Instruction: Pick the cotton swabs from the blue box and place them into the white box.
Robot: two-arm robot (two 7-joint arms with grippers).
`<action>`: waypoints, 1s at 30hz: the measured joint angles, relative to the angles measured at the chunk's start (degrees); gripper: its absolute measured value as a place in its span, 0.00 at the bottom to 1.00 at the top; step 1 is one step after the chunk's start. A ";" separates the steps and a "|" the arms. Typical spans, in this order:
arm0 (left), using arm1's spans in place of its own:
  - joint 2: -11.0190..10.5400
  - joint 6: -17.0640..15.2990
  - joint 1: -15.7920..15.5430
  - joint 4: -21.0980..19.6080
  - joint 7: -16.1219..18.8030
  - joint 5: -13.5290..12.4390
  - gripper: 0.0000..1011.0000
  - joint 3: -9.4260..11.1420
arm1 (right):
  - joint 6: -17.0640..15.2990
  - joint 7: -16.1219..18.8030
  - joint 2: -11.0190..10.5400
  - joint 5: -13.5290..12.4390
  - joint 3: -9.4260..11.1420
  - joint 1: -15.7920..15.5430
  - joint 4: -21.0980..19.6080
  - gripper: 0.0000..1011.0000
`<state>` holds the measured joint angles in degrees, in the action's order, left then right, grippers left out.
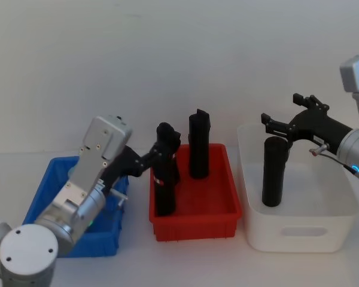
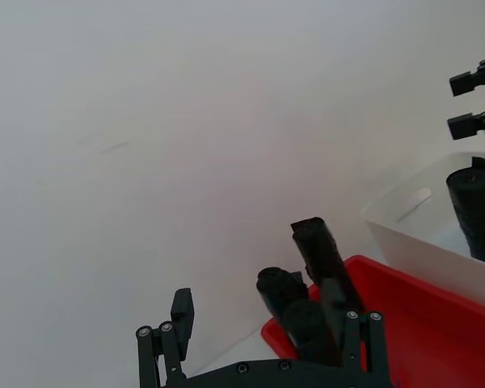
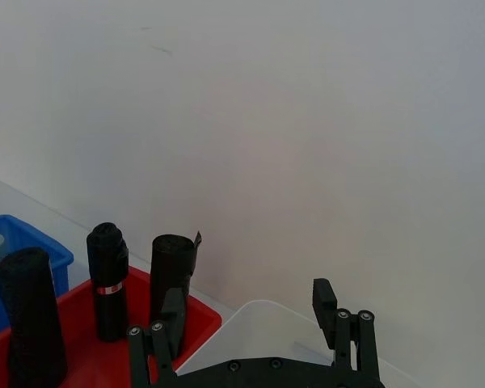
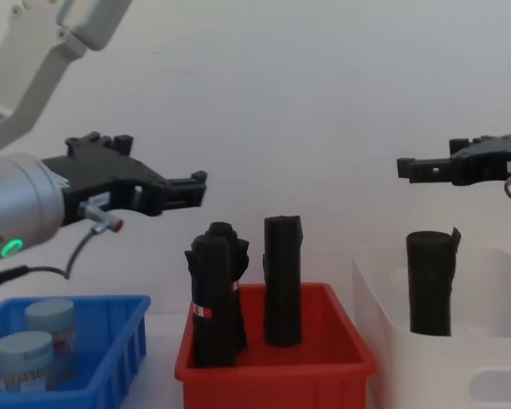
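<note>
- White box (image 1: 299,234): translucent tub with a slot handle in its front wall. It is the tallest of the three containers and stands at the right end of the row. It holds one upright black roll (image 1: 273,170) and no swabs.
- Red bin (image 1: 194,225): shallow, in the middle of the row, just beside the white box. It holds three more black rolls, all upright. Two stand close together at its left end, one of them with a red-and-white band around its middle, and the third stands apart toward the back.
- Blue box (image 4: 111,345): shallow rimmed bin at the left end, just beside the red bin. In the head view the left arm covers much of it.
- Left gripper (image 4: 192,189): raised above the join of the blue box and the red bin, higher than the roll tops and pointing toward the paired rolls. Its fingers are spread wide, nothing between them.
- Right gripper (image 4: 409,169): held level above the white box, over the roll standing there and clear of it. Its fingers are parted and empty.
- Cotton swabs (image 4: 49,322): two small clear jars with pale blue lids. They stand upright side by side inside the blue box, and neither gripper touches them.
</note>
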<state>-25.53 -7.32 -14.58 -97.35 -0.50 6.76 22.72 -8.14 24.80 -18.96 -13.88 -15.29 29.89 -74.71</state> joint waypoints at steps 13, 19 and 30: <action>-5.28 -8.83 -1.04 -0.22 -3.28 -0.67 0.99 -4.68 | 0.11 0.10 0.06 -0.16 0.00 0.07 0.20 0.99; -6.37 -10.77 -1.49 2.09 -5.37 -0.47 0.99 -5.78 | 0.14 0.13 0.08 -0.20 0.00 0.09 0.23 0.99; -6.46 -11.65 -2.87 7.30 -9.32 -0.32 0.99 -6.34 | 0.16 0.14 0.09 -0.24 0.00 0.09 0.29 0.99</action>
<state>-31.99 -18.97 -17.46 -90.05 -9.82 6.43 16.38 -7.98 24.94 -18.87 -14.11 -15.29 29.98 -74.42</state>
